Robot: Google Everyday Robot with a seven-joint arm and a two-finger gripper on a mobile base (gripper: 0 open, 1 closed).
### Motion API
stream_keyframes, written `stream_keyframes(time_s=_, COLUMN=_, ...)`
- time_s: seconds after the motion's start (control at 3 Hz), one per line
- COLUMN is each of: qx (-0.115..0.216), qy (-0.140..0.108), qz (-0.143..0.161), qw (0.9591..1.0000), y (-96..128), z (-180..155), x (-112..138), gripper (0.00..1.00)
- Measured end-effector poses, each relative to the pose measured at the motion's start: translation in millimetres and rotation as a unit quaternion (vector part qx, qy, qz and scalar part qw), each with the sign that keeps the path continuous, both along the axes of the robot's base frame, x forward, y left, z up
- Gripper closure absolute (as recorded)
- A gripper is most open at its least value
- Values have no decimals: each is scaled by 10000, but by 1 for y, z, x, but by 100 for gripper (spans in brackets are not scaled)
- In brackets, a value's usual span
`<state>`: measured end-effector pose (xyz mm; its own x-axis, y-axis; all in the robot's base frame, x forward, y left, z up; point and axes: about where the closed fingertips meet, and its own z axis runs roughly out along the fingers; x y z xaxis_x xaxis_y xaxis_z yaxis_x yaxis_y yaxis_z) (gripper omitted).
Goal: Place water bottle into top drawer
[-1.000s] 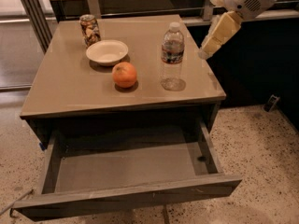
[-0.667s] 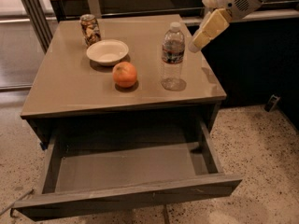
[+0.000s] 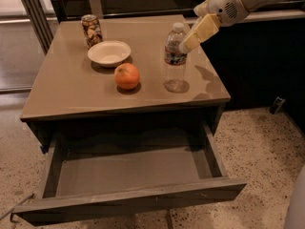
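One water bottle (image 3: 174, 63) upright w/ hand (image 3: 187, 44) beside neck.

I have just one view, set high in front of the table (image 3: 66, 94) and looking steeply down across it. It sits fairly near, with the open drawer (image 3: 133, 199) along the bottom edge, closest to me. The gripper (image 3: 187, 45) shows at upper right, beside the top of the bottle (image 3: 174, 63).

**Around my table**

A pale speckled floor (image 3: 257, 147) lies right of the brown table (image 3: 71, 89). A dark panel (image 3: 257, 66) stands right of it under a pale ledge (image 3: 271, 16), and metal bars (image 3: 33, 13) stand behind its left side. My claw (image 3: 183, 46) hangs over its back right corner.
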<state>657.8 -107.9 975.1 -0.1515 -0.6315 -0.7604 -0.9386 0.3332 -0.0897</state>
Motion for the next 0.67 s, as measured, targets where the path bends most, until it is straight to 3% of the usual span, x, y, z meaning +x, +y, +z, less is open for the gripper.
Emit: stream_keyframes(time_s=0.67, qx=115, qy=76, qz=79, qw=9999, y=16, z=-26, x=3, gripper=0)
